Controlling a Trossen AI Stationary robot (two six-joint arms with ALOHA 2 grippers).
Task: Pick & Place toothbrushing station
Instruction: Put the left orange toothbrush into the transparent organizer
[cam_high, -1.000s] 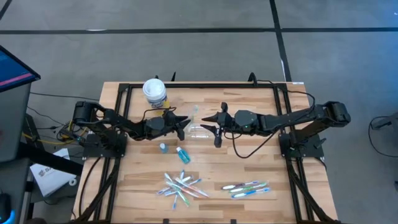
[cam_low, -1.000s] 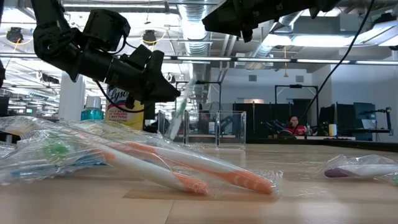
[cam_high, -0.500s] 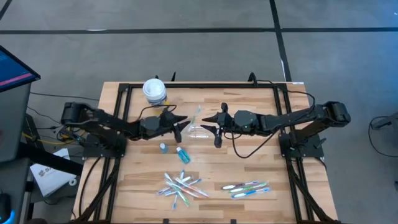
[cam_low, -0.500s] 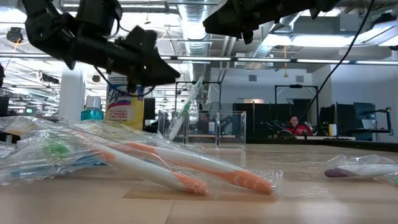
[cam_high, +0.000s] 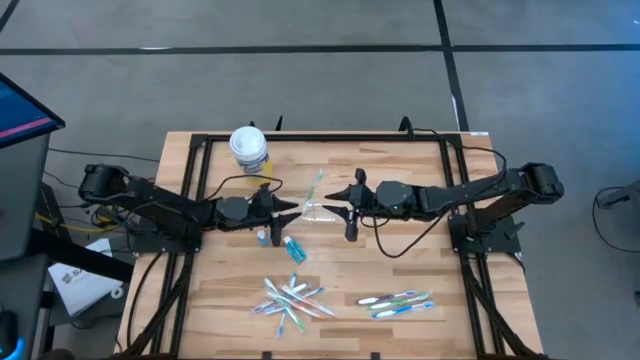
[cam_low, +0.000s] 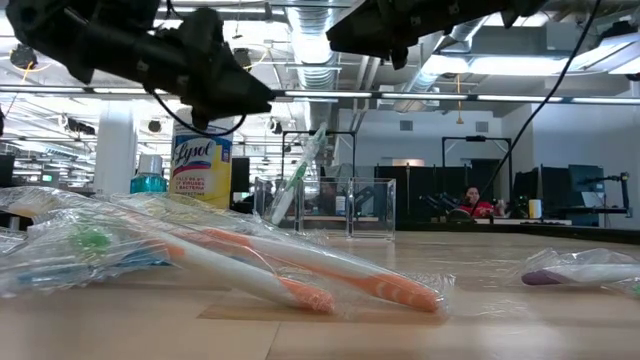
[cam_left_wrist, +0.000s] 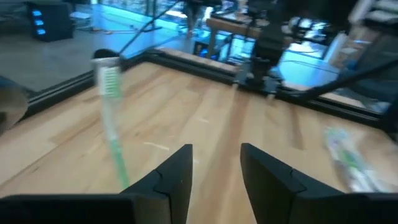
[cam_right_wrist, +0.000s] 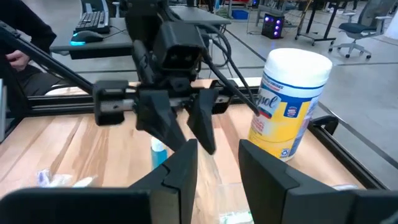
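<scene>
A small clear cup (cam_high: 318, 211) stands on the wooden table near its middle. It also shows in the low view (cam_low: 330, 208). A green-and-white toothbrush (cam_low: 300, 172) leans in it, handle end down, head up; it also shows in the left wrist view (cam_left_wrist: 112, 121). My left gripper (cam_high: 290, 214) is open and empty, left of the cup and raised (cam_low: 245, 98). My right gripper (cam_high: 350, 207) is open and empty just right of the cup. Two teal bottles are near the left gripper.
A white tub with a yellow label (cam_high: 249, 147) stands at the far left. Two heaps of wrapped toothbrushes (cam_high: 292, 300) (cam_high: 398, 303) lie near the front edge. A black frame (cam_high: 320, 139) rims the table. A person (cam_low: 472, 203) sits far behind.
My left gripper has moved toward the table's front edge and has risen. The toothbrush stays leaning in the cup. My right gripper has kept still.
</scene>
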